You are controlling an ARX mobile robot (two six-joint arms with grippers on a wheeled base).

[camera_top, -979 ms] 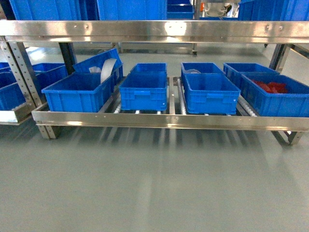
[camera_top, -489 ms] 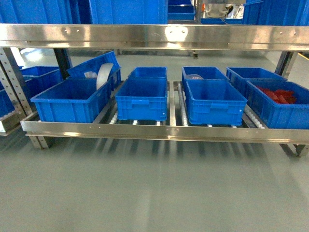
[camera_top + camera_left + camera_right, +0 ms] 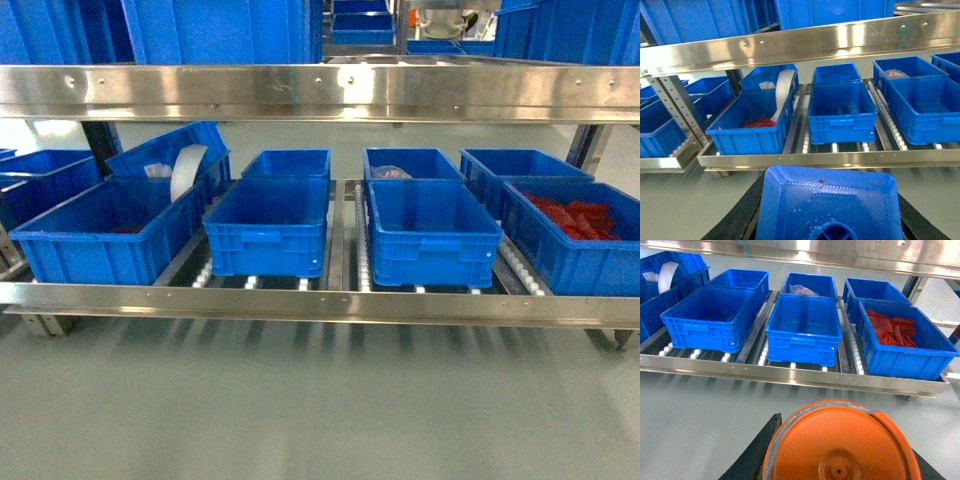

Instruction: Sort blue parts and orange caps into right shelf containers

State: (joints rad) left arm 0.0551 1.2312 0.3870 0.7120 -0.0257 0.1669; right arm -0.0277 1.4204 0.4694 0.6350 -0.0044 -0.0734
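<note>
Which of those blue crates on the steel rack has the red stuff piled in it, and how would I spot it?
Find the steel rack's lower level and follow the front row of crates to the far right. The last crate there holds a heap of red pieces; the two front crates to its left look empty.

Smooth grey floor (image 3: 300, 410), glare streaks on it, perforated steel upright (image 3: 677, 112)

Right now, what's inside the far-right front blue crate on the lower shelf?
The far-right front blue plastic crate holds a pile of red parts, filling mostly its rear. The near wall hides the front floor, and whatever lies beneath the pile is covered.
</note>
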